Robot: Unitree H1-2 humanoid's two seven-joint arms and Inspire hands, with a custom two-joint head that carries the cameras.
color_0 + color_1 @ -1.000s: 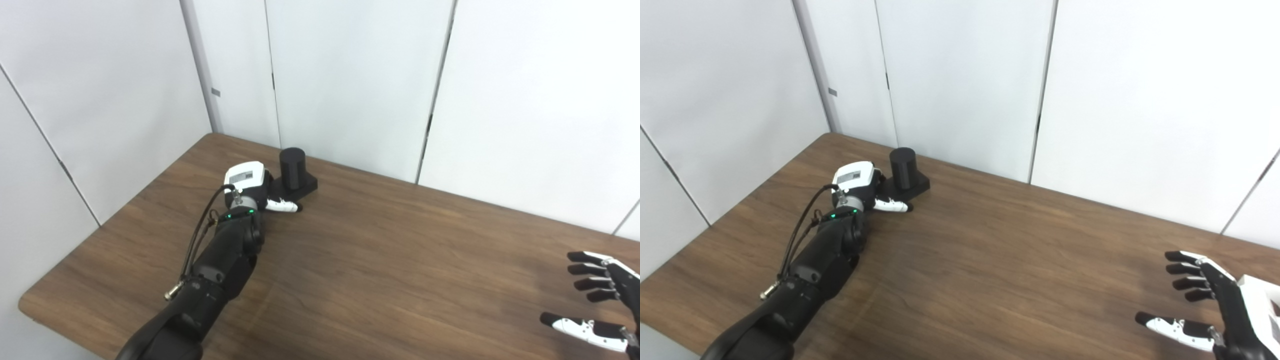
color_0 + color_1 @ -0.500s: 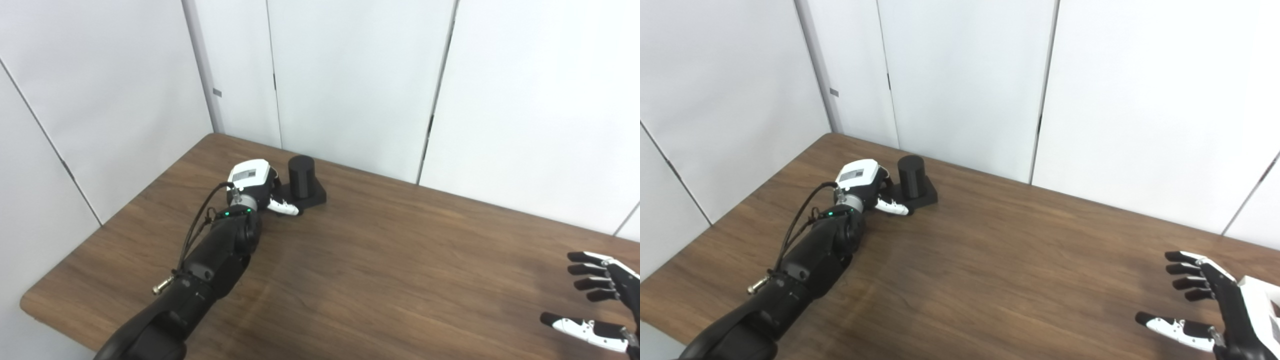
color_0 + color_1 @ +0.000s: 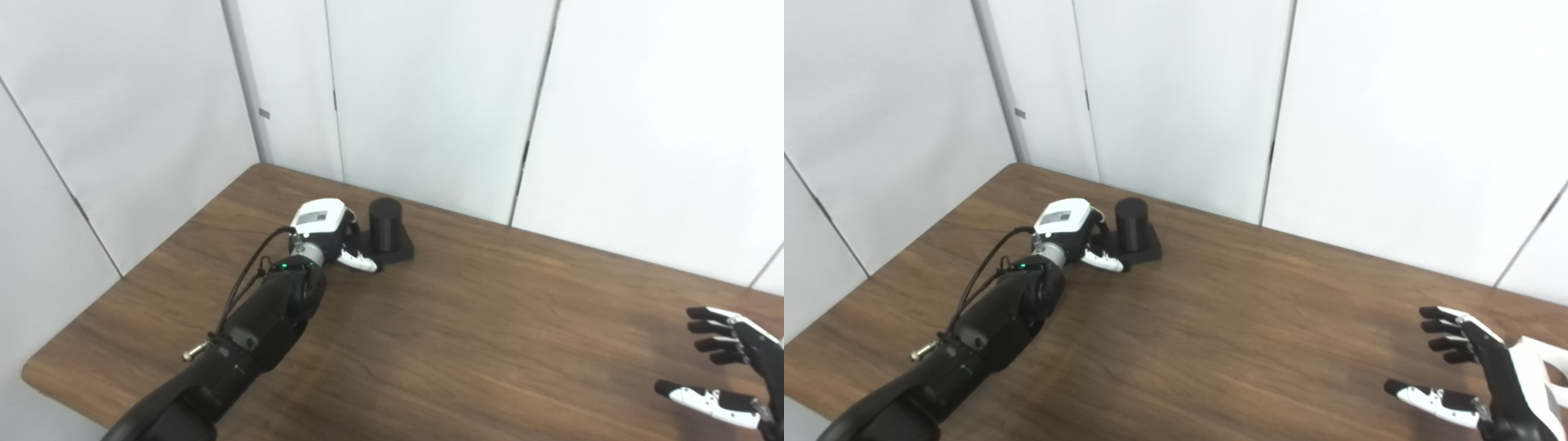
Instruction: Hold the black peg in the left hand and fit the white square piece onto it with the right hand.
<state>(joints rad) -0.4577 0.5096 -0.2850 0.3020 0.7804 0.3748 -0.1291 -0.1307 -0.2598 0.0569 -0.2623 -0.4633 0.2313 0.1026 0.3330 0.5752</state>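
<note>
The black peg (image 3: 385, 223) is a short upright cylinder on a flat black square base (image 3: 401, 252), standing on the wooden table near the back wall. My left hand (image 3: 326, 231) is at the base's left side. Its white, black-tipped thumb (image 3: 361, 263) lies along the base's front edge, and its fingers reach behind, mostly hidden. It looks shut on the base. My right hand (image 3: 1470, 373) hovers open at the lower right, fingers spread, holding nothing. The white square piece is partly in view at the right edge, beside that hand.
The brown wooden table (image 3: 490, 318) fills the lower picture. White wall panels (image 3: 429, 92) stand close behind its back edge and along its left side. The table's rounded front left corner (image 3: 37, 367) is in view.
My left hand and the black peg have slid together to the right along the table. My right hand has shifted slightly left and stays open.
</note>
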